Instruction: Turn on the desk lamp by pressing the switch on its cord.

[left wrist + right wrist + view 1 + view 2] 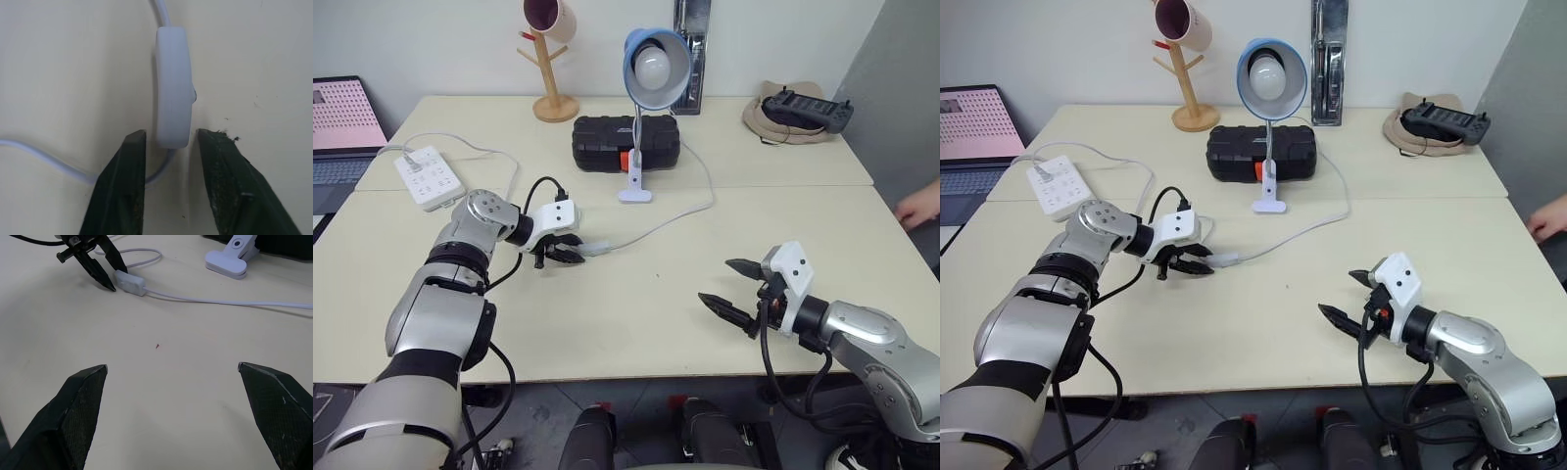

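White switch (pixel 172 88) is lying on the table left of the desk lamp (pixel 651 69), its near end sitting between the left gripper's (pixel 168 142) narrowed fingers. Bulb is looking unlit, so gripping the switch's near end seems next. Right gripper (pixel 731 284) is hovering spread wide.

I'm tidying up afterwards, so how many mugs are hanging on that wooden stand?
1. A single pink mug hangs on the wooden mug tree at the table's far edge, left of the desk lamp. Its top is cropped, so another could be hidden.
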You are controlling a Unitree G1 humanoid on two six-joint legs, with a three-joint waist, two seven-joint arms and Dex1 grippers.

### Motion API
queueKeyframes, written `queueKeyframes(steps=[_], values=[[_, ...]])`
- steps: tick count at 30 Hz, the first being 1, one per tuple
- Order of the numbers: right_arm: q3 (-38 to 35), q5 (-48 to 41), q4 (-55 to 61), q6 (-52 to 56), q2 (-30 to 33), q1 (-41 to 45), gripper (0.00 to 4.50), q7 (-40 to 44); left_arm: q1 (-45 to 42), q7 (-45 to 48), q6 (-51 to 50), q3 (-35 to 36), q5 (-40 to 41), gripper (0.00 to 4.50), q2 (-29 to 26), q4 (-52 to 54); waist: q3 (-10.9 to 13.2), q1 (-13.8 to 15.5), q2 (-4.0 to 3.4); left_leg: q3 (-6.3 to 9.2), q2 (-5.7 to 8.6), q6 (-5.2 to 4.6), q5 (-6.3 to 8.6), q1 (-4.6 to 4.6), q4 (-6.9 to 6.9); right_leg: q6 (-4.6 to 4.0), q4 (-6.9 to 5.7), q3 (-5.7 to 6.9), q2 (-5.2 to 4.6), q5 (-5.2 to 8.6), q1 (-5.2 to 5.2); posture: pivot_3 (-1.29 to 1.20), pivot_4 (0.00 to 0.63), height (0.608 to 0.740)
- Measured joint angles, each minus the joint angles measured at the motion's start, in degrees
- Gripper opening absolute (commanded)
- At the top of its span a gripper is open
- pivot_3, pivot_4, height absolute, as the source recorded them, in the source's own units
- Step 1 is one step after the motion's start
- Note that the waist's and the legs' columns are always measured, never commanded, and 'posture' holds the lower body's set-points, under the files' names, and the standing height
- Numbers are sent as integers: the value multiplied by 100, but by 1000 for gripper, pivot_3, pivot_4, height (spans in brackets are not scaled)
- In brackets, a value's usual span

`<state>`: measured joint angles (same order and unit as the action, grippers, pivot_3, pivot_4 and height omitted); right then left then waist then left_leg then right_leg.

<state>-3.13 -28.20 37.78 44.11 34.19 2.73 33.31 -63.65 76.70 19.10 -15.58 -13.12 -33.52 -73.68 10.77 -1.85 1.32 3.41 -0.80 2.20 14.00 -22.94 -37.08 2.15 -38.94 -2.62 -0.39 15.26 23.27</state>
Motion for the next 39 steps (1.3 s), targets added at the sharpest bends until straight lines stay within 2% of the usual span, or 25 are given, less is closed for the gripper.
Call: queueKeyframes(steps=[3,8,11,16,20,21,23,26,28,29,32,34,39], values=[[0,8,-7,-13,-4,-3,4500,-20,-1,11,3,10,-25,373,1,0,0,0,0,1,0,0,0,0,1,0,0,1,0,0,0,0,150,740],[0,2,-7,-31,-17,-37,4500,-87,-2,46,-39,37,-25,366,22,0,0,0,0,0,0,0,0,0,0,0,0,0,0,0,0,0,150,740],[-5,-37,-2,29,-37,-49,4500,-114,-7,226,-397,244,124,366,184,-1,0,0,0,1,0,0,0,-1,-1,0,0,1,0,0,0,0,150,740],[-188,-594,68,418,-284,-105,4500,-260,-303,934,-2185,732,748,366,516,218,2,-3,4,8,0,0,0,-6,-4,-1,-1,8,1,0,-1,0,150,740],[-579,-1245,104,779,-722,-192,4500,-636,-151,1419,-4926,931,1724,366,578,1928,2,-25,4,19,-4,0,0,-7,-1,-5,-6,11,0,-2,0,0,150,740],[-714,-1611,119,927,-941,-178,4500,-821,119,1388,-5898,1057,2092,366,589,2911,1,-29,1,20,-8,0,0,-3,6,-10,-4,8,-2,-4,-2,0,150,740],[-865,-2129,126,1138,-1199,-140,4500,-1127,471,1060,-7331,1326,2711,366,837,4204,0,-34,-1,25,-11,1,0,-2,2,-16,-8,11,-3,-4,-3,0,150,740],[-1011,-2827,102,1366,-1428,12,4500,-1596,832,339,-8817,1767,3343,366,1144,5366,0,-65,-1,26,-9,1,-1,3,0,-11,-12,11,0,-1,-3,0,150,740],[-1114,-3608,12,1407,-1582,155,4500,-2034,969,-101,-9587,2072,3736,366,1301,5976,0,-85,-1,28,-11,0,-2,7,0,-8,-14,12,2,1,-4,0,150,740],[-1148,-4319,-126,1357,-1618,288,4500,-2376,1010,-313,-10006,2304,3933,366,1395,6257,0,-94,-1,28,-11,0,-3,9,0,-8,-13,11,3,1,-6,0,150,740],[-1162,-6097,-354,1011,-1524,687,4500,-3110,1110,-767,-10807,2783,4442,366,1686,6829,0,-105,-2,23,-6,0,-3,8,0,-9,-9,8,0,0,-9,0,150,740],[-1146,-6857,-430,791,-1317,820,4500,-3429,1267,-1014,-11044,2928,4729,366,1756,7010,-1,-108,-1,20,-3,0,-3,8,1,-9,-6,8,-4,-1,-10,0,150,740],[-939,-7797,-605,364,-993,940,4500,-3945,1691,-1523,-11132,2944,5403,366,1768,7325,0,-97,-1,18,-2,0,-3,5,2,-6,-5,5,-5,1,-7,0,150,740]])
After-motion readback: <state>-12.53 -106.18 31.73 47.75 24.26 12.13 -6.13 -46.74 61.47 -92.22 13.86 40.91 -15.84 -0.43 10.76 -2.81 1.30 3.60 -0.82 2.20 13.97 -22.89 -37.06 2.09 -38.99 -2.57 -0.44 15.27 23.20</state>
